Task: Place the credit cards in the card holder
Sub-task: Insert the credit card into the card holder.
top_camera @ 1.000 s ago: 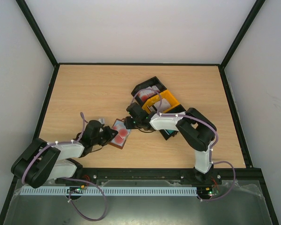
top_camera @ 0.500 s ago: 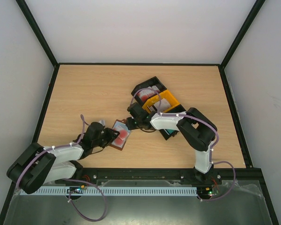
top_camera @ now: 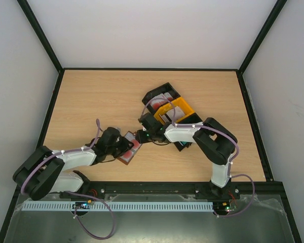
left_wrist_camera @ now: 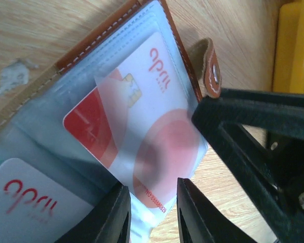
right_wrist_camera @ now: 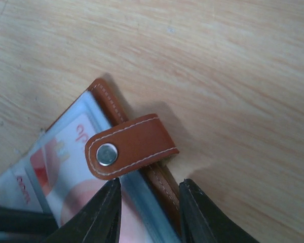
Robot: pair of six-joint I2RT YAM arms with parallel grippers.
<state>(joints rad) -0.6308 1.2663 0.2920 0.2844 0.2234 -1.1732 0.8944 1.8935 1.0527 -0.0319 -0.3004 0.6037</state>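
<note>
We are seating a red-and-white card (left_wrist_camera: 142,136) in the open card holder (top_camera: 130,148), which lies between the arms. The left gripper (left_wrist_camera: 153,186) stands open astride the card's corner, and the right gripper (right_wrist_camera: 150,183) is open over the holder's edge. Next, we judge, the card needs nudging home.

Card holder (left_wrist_camera: 99,36): brown leather w/ clear sleeves, lying open & flat btwn L claw (left_wrist_camera: 151,217) and R claw (right_wrist_camera: 149,212). Snap tab (right_wrist_camera: 129,147) lies across its edge, just ahead of R claw. Red/white credit card (left_wrist_camera: 142,126) sits tilted, partly in a sleeve, lower end btwn L claw's fingers. 2nd white card (left_wrist_camera: 25,197) to claw's left.
</note>
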